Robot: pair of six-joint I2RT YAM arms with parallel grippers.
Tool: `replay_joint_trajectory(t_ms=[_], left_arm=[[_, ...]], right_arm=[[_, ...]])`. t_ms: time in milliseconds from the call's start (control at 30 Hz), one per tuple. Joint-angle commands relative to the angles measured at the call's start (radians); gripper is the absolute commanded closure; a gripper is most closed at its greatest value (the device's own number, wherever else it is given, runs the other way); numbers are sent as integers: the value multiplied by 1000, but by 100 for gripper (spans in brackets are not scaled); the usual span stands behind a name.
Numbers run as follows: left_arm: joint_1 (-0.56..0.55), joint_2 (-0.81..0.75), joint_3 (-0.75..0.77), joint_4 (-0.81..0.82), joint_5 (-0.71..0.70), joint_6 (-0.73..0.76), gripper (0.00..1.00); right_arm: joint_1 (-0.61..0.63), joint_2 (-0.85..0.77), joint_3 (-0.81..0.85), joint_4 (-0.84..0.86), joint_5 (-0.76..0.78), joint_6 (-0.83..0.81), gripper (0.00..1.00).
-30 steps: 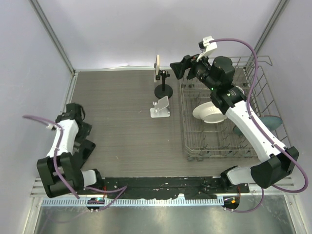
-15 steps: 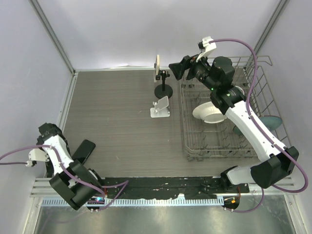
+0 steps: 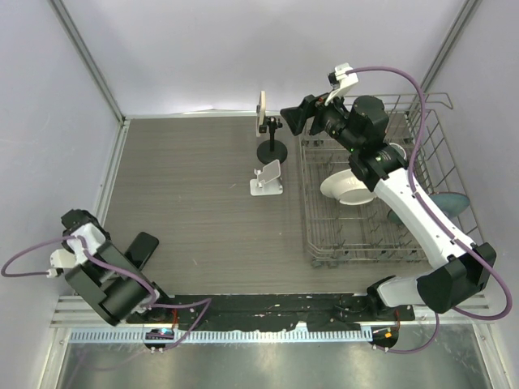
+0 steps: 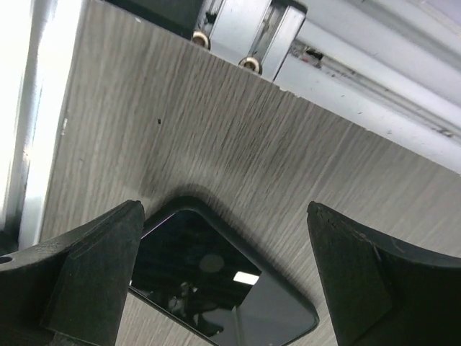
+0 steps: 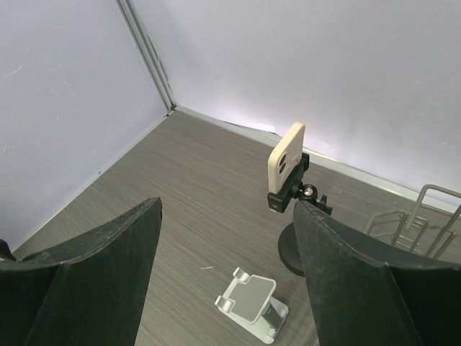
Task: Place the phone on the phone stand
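1. Phone (image 3: 136, 250): a dark handset lies flat on the desk (image 3: 195, 178), glass side up. It sits at 8 o'clock, close to the near edge and angled across the grain. It is not on the stand.

2. Stand (image 3: 267, 178): a small silver folding rest near the middle of the desk, with nothing on it. It is well apart from the phone, which lies at 8 o'clock from it.

3. Left fingers (image 4: 86, 274): spread wide and gripping nothing. In the left wrist view they hang over the desk with most of the phone showing between them. I cannot tell whether either finger touches the phone. The left arm (image 3: 101, 267) is folded tight at the 8 o'clock corner, and in the top view it hides its own fingers.

4. Right fingers (image 3: 293, 116): parted and empty, held in the air at 1 o'clock and pointing toward 9 o'clock. In the right wrist view the stand lies below, between the two fingers.

5. Other items:
- A black mount (image 3: 271, 146) stands at 12 o'clock from the stand, just beside it. It clamps a cream phone (image 3: 262, 113) upright.
- A wire rack (image 3: 324, 243) fills the 3 o'clock side of the desk.
- A white bowl (image 3: 349, 188) lies inside the rack, under the right arm.
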Motion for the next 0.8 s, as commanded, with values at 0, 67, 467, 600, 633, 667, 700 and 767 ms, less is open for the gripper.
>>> replay_joint_trajectory(t_ms=[0,67,467,600,633,667,700,767], left_arm=[[10,124,75,13,67,33,1],[9,183,98,-38,65,33,3],[-57,140,13,-127,191,-30,17],[-161,155,-7,-136,236,-59,17],[-233,151,-10,-144,236,-86,16],[-267,141,-12,-142,240,-99,16],[-304,126,-14,-142,245,-115,15],[-405,111,-18,-136,272,-160,14]], right_arm=[[-4,-35,6,56,-5,-1,21],[-4,-40,3,57,-2,-1,21],[-5,-35,3,63,-8,5,21],[-5,-40,1,63,-7,4,21],[-5,-40,1,63,-4,4,21],[-5,-38,3,63,-5,1,21],[-5,-37,1,63,-4,2,21],[-7,-37,1,63,-4,2,21]])
